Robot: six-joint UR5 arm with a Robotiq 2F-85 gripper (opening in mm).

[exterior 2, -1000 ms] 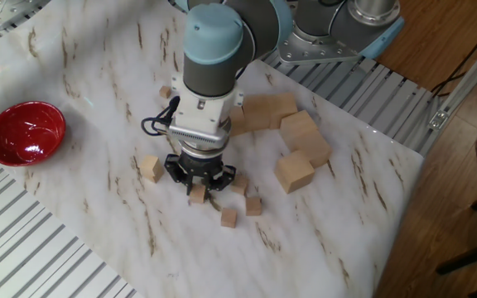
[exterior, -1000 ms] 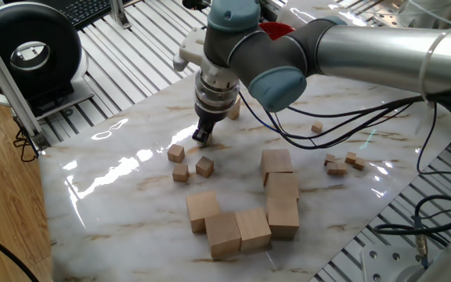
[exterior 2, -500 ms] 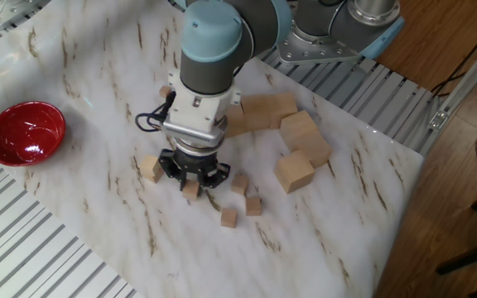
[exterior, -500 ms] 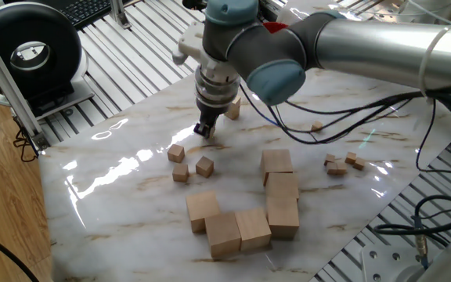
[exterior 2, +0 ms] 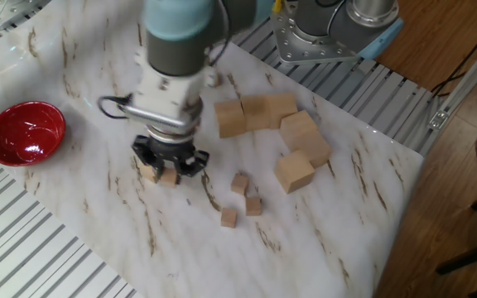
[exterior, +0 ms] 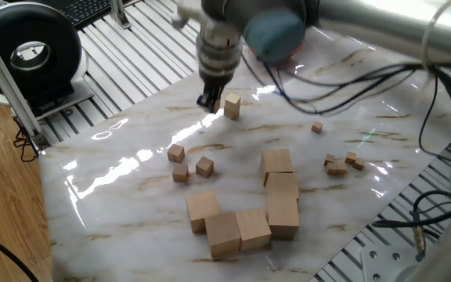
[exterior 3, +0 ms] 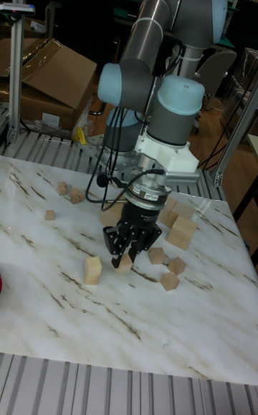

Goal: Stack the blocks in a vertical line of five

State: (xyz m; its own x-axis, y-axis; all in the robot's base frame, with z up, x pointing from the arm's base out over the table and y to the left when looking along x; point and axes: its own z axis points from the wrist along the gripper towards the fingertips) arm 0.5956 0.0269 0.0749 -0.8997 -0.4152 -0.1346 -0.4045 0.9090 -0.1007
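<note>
My gripper [exterior 3: 126,259] is shut on one small wooden block [exterior 3: 125,266], held low over the marble table. Just beside it stands a stack of two small blocks, which also shows in one fixed view [exterior: 232,106] and half hidden behind the fingers in the other [exterior 2: 146,170]. Three more blocks lie loose in a cluster: one [exterior: 176,153], another [exterior: 181,172] and a third [exterior: 204,166]. In one fixed view the gripper [exterior: 207,102] hides the held block. In the other fixed view the gripper [exterior 2: 168,168] shows the held block [exterior 2: 171,176] at its tips.
Several large wooden cubes [exterior: 276,164] sit grouped toward the table's front right. Tiny cubes [exterior: 337,166] are scattered at the right. A red bowl [exterior 2: 25,132] stands near the table's edge. Cables hang from the arm.
The gripper has carried its block away from the three-block cluster, toward the stack of two, and now stands right beside it. The other blocks have not moved.
</note>
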